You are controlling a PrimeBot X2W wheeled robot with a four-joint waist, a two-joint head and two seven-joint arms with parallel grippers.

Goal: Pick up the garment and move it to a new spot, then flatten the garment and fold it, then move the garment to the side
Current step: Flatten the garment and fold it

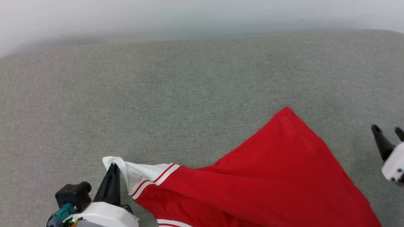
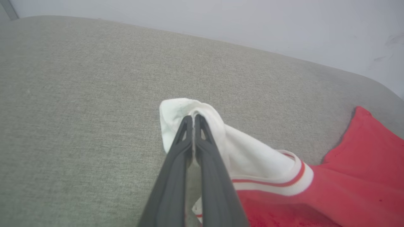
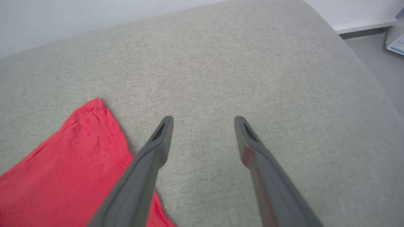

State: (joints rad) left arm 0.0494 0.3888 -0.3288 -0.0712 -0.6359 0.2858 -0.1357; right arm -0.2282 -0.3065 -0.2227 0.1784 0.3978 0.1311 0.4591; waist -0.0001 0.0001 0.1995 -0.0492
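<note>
Head view: the red jersey garment (image 1: 268,176) with white, stripe-trimmed sleeves is spread at the near edge of the grey woven surface (image 1: 189,94). One sleeve is pinched by the closed left gripper (image 1: 114,166). The right gripper (image 1: 387,129) is spread wide and empty, just beside the garment's right edge.

The left gripper (image 1: 114,166) has long, dark, tapered fingers set in a rounded white wrist shell (image 1: 104,216). Just left of that shell sit a boxy black block (image 1: 73,194), a teal connector (image 1: 62,213) and a small green light (image 1: 73,221). The right gripper (image 1: 387,129) has matching fingers, with triangular slots near their tips.
</note>
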